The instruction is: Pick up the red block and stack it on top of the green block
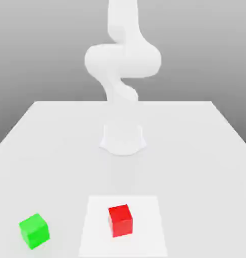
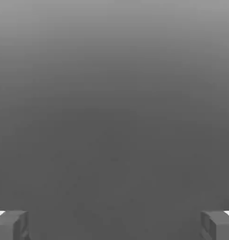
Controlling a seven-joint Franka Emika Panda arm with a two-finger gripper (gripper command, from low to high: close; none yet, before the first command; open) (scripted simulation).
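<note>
The red block sits on a white square patch near the front of the table, directly in front of the arm's base. The green block rests on the table at the front, on the exterior view's left, well apart from the red one. In the hand view my gripper is open: its two grey fingertips stand far apart with nothing between them, against a plain grey backdrop. Neither block is near the fingers there.
The white arm rises from its round base at the middle of the light table. The table's edges run along the exterior view's left and right sides.
</note>
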